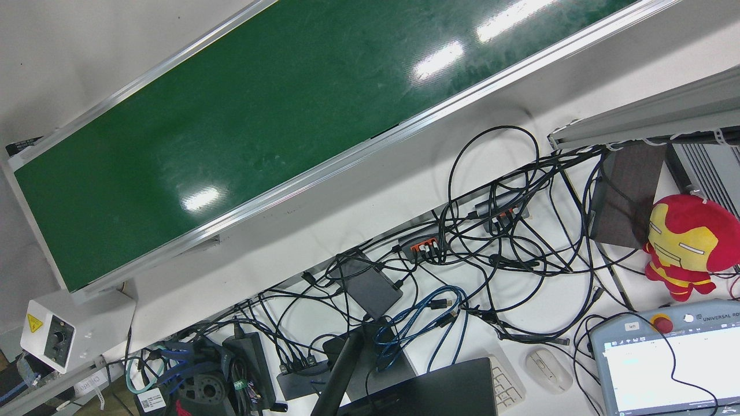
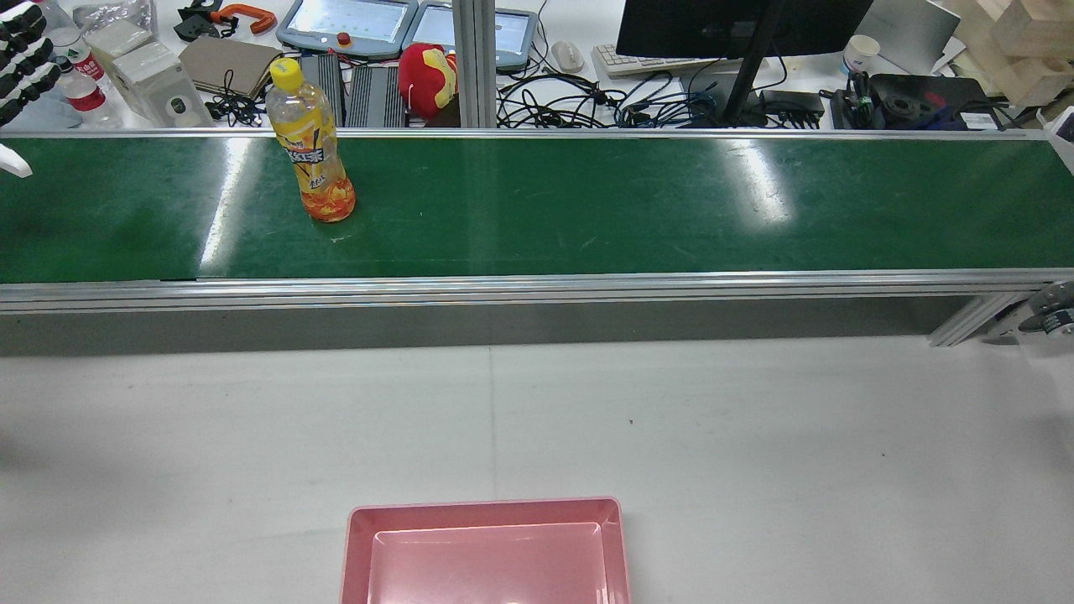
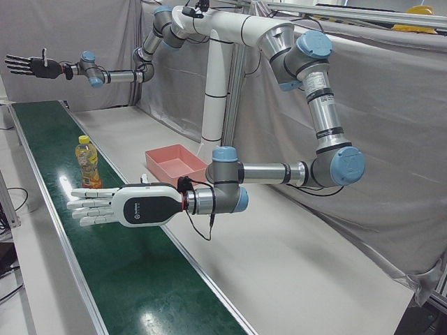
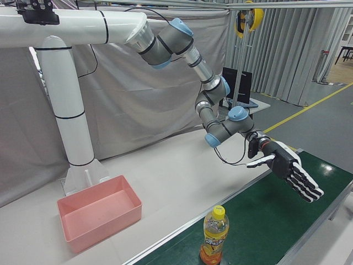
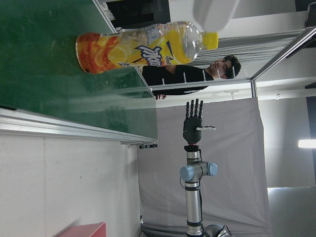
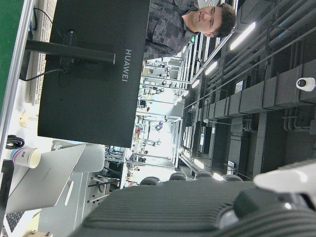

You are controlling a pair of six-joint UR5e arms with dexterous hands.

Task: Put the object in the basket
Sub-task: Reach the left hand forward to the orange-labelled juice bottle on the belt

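Note:
A yellow-capped bottle of orange drink (image 2: 310, 143) stands upright on the green conveyor belt (image 2: 587, 201), towards its left part in the rear view. It also shows in the left-front view (image 3: 87, 162), the right-front view (image 4: 214, 236) and the left hand view (image 5: 143, 47). The pink basket (image 2: 485, 549) sits empty on the white table; it also shows in the left-front view (image 3: 174, 160) and the right-front view (image 4: 99, 212). My left hand (image 3: 112, 206) is open, fingers spread flat, hovering over the belt short of the bottle; it also shows in the right-front view (image 4: 287, 168). My right hand (image 3: 31, 66) is open and raised high at the belt's far end.
Behind the belt lies a cluttered desk with cables (image 1: 491, 231), a red plush toy (image 2: 426, 75), pendants and a monitor (image 2: 738, 25). The belt's aluminium rail (image 2: 537, 289) separates it from the white table (image 2: 755, 436). A person stands beyond the desk (image 5: 197, 76).

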